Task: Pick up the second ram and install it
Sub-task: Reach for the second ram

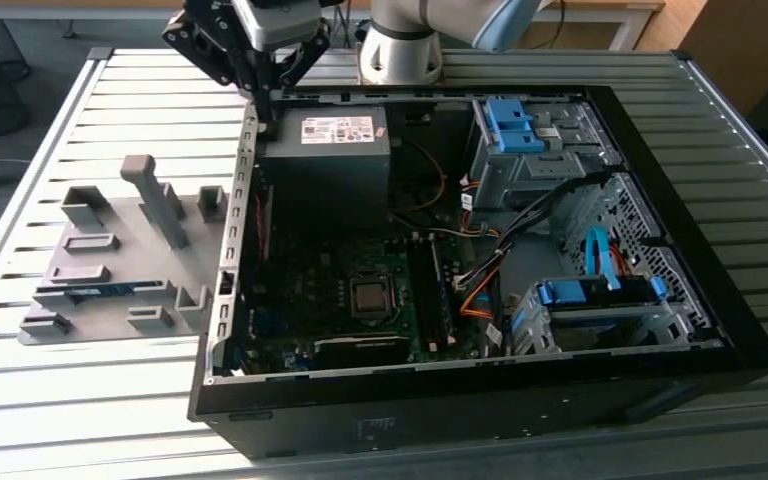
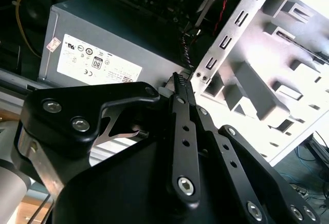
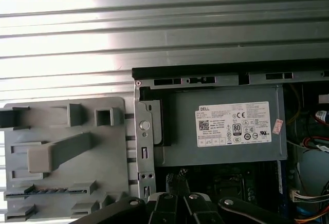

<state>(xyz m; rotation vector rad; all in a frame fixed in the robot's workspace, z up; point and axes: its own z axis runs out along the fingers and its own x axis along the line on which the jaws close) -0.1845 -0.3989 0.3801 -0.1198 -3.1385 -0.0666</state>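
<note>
Exterior view: the claw (image 1: 265, 100) hangs at the computer case's (image 1: 491, 405) edge beside the power supply (image 1: 324, 165), drawn together and empty. The ram (image 1: 91, 292) lies in the grey holder (image 1: 104, 215) on the tabletop (image 1: 91, 400), well apart. Pickup seems not yet begun; it calls for spreading the claw, aligned along the stick.
</note>
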